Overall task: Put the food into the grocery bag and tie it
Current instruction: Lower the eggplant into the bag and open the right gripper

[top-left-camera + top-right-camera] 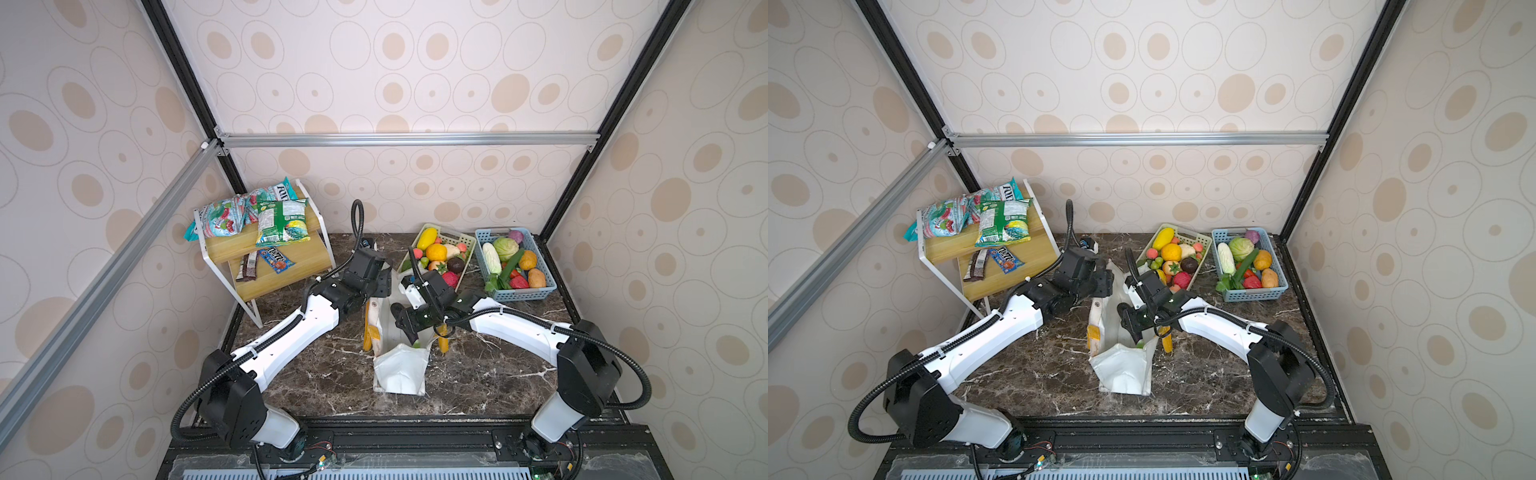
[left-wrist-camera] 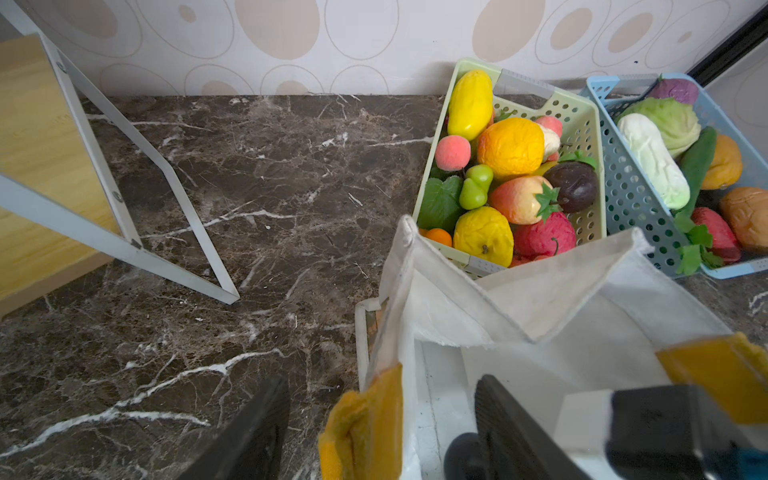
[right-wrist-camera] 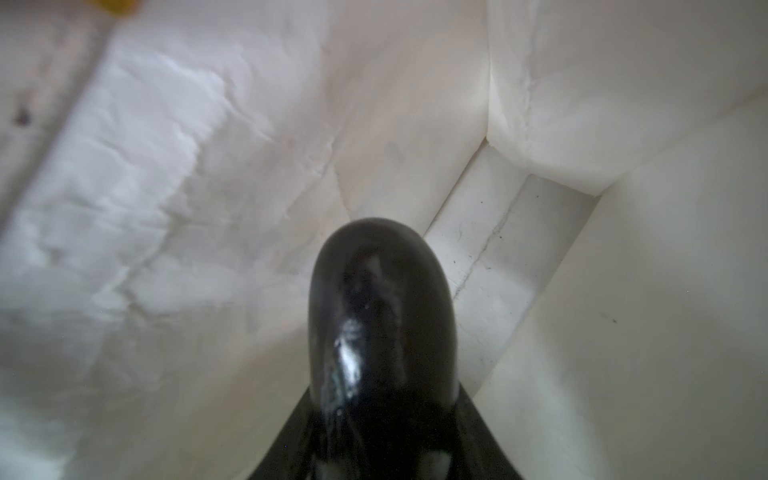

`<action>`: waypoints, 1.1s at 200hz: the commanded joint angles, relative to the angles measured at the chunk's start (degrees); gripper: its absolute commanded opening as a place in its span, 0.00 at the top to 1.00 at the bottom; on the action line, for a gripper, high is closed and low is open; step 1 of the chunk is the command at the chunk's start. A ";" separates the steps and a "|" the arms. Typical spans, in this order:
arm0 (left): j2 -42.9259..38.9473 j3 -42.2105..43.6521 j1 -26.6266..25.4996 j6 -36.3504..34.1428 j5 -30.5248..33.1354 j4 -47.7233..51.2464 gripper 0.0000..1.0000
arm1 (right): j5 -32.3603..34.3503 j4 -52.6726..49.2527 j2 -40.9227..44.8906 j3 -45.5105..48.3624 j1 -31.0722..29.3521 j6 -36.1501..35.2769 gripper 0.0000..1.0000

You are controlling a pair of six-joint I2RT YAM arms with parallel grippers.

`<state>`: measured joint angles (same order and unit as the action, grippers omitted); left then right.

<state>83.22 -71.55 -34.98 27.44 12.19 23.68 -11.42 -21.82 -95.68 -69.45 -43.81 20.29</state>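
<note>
1. The eggplant (image 3: pixel 382 324), glossy and near black, is inside the grocery bag (image 1: pixel 401 370). The right pincer (image 1: pixel 409 330) clamps it, with black fingers (image 3: pixel 478 453) closed on the end nearest the wrist camera.
2. Its long axis follows the pincer's reach. The rounded free end points down toward the bag's white floor and a corner seam. Whether it touches the floor cannot be told.
3. The bag stands upright in the middle of the table (image 1: pixel 316 374) with its mouth open upward. Its long axis runs from the front edge toward the back wall. Yellow-orange handles (image 1: pixel 367 332) hang on both long sides.
4. The left pincer (image 2: pixel 378 399) stands wide at the bag's far end. One finger (image 2: pixel 249 432) is outside the bag and the other inside, with the wall and its handle between them, not pinched.
5. The green basket (image 1: pixel 467 241), heaped with fruit, sits just behind the bag's far rim.
6. The blue basket (image 1: pixel 523 293) beside it holds a long pale cabbage (image 1: pixel 491 257), a cucumber (image 1: pixel 513 264) and a potato (image 1: pixel 537 277).
7. At rear left stands a white-framed wooden rack (image 1: pixel 291 266), well apart from the bag. Snack packets (image 1: pixel 278 220) lie on its upper shelf and candy bars (image 1: pixel 274 259) on the lower.
8. In both top views the right wrist covers much of the bag's mouth.
</note>
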 commanded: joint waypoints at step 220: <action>-3.53 3.21 0.49 1.40 -0.85 1.22 0.29 | 4.52 -0.05 -8.70 0.69 -0.44 6.34 0.29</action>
<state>81.19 -67.96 -34.96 28.27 10.48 24.25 -7.70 -19.70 -107.53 -68.71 -44.05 25.76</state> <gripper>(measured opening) 0.713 0.695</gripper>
